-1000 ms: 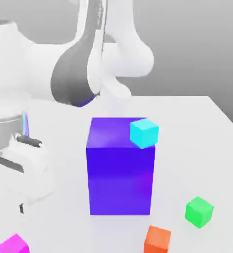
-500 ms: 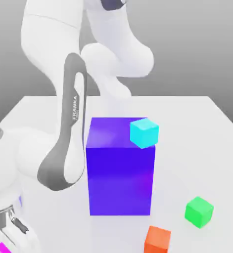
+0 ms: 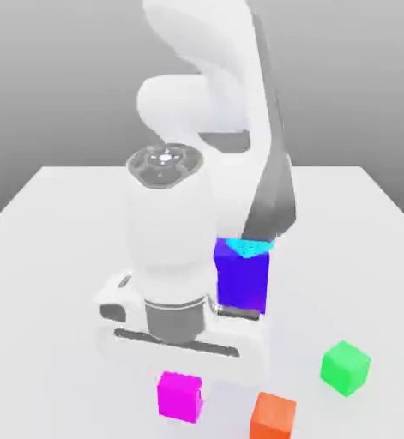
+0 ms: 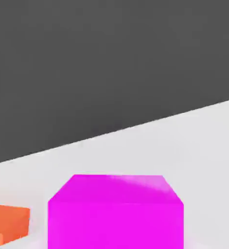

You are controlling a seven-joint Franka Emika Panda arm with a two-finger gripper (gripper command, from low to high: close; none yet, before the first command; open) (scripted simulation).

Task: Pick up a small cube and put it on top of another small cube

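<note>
The small magenta cube [image 3: 179, 396] sits directly under my white hand, near the front of the table in the exterior view. My gripper [image 3: 186, 387] is shut on it, with one pale fingertip [image 3: 200, 399] against its right side. The hand view has the same magenta cube [image 4: 115, 211] close up. A small cyan cube [image 3: 246, 248] rests on top of the big blue-purple block [image 3: 242, 281], both partly hidden behind my arm. A green cube [image 3: 346, 367] and an orange cube [image 3: 273, 417] lie on the table at the exterior view's right.
My arm's bulky white body [image 3: 171, 249] stands in the middle of the white table [image 3: 59, 249] and covers most of the blue-purple block. The orange cube [image 4: 7, 224] lies close beside the magenta one.
The arm swung from the exterior view's left to the middle. The magenta cube went with the hand from the lower left corner to in front of the blue-purple block. The jaws closed.
</note>
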